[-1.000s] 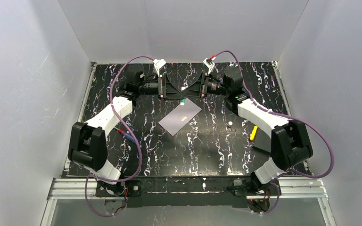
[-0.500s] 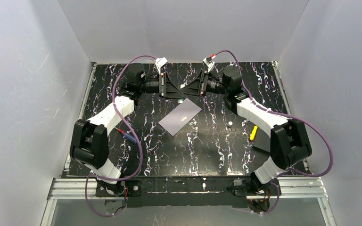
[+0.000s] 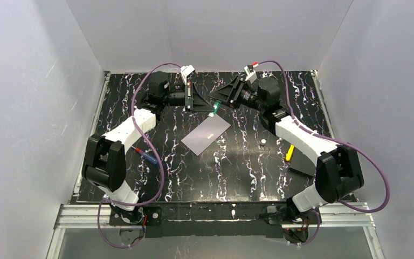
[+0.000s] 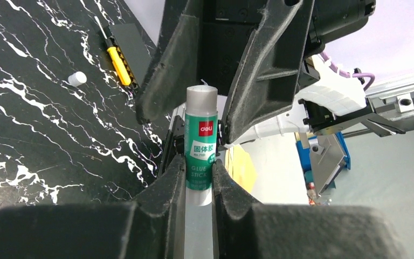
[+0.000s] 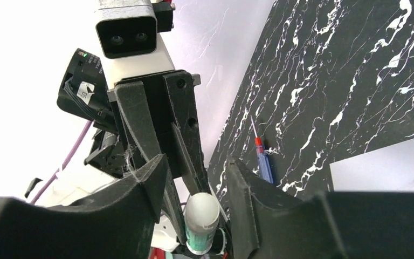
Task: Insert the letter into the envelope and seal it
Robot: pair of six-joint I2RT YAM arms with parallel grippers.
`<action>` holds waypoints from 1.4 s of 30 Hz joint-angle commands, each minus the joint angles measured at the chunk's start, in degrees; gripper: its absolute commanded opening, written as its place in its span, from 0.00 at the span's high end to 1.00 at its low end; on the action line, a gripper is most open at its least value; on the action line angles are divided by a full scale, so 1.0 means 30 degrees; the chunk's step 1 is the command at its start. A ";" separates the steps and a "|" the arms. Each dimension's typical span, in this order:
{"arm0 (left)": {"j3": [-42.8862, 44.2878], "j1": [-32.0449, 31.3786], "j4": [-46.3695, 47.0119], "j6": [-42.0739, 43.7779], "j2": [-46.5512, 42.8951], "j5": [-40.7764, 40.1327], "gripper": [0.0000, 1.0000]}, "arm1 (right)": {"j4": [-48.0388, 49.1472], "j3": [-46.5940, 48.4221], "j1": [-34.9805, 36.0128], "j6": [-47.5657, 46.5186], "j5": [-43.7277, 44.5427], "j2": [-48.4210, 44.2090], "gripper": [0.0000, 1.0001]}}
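A green-and-white glue stick (image 4: 201, 156) stands gripped between the fingers of my left gripper (image 4: 199, 175), which is shut on its lower half. My right gripper (image 5: 197, 167) faces it with its jaws spread wide around the stick's grey cap (image 5: 202, 208), touching nothing. Both grippers meet above the far middle of the table, the left gripper (image 3: 205, 106) and the right gripper (image 3: 217, 100). The pale lavender-grey envelope (image 3: 206, 135) lies flat on the black marbled table just in front of them, and its corner (image 5: 388, 167) shows in the right wrist view. The letter is out of view.
A yellow-handled tool (image 3: 290, 152) and a flat black rectangle (image 3: 302, 162) lie at the right. A small white cap (image 3: 262, 142) sits between them and the envelope. A red-and-blue screwdriver (image 3: 146, 155) lies at the left. White walls enclose the table.
The left gripper has closed on the glue stick. The right gripper has opened off it and moved slightly toward the far side.
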 commanded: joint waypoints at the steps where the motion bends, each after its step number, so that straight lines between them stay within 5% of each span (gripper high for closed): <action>1: 0.0586 0.0026 0.0415 -0.0232 -0.0113 -0.0746 1.00 | 0.0842 -0.0144 0.0161 0.1355 0.0558 -0.0248 0.50; 7: 0.0099 0.0039 0.0461 -0.1012 0.0267 -0.2194 1.00 | -0.1269 -0.0328 0.0200 -0.0088 0.2670 -0.1123 0.34; 11: -0.0112 0.0060 0.0427 -0.1173 0.0105 -0.2991 1.00 | -0.2016 -0.0666 0.0193 -0.0095 0.3613 -0.1788 0.32; 27: -0.0133 0.0047 0.0431 -0.1470 0.0180 -0.1700 1.00 | -0.1670 -0.0240 0.0193 -0.0525 0.3639 -0.0684 0.72; 31: 0.0088 0.0067 0.0428 -0.1604 0.0493 -0.1542 0.75 | -0.1366 0.0204 0.0221 -0.1080 0.2506 -0.0227 0.83; 34: 0.0432 0.0069 0.0426 -0.1880 0.0923 -0.1624 0.70 | -0.0946 0.0456 0.0294 -0.1404 0.1027 0.0159 0.84; 40: 0.1006 0.0064 0.0449 -0.2326 0.1561 -0.1555 0.83 | -0.0263 0.0626 0.0413 -0.1129 -0.0013 0.0468 0.82; 42: 0.1037 0.0068 0.0454 -0.2300 0.1592 -0.1389 0.95 | -0.0096 0.0744 0.0407 -0.0814 0.0031 0.0517 0.79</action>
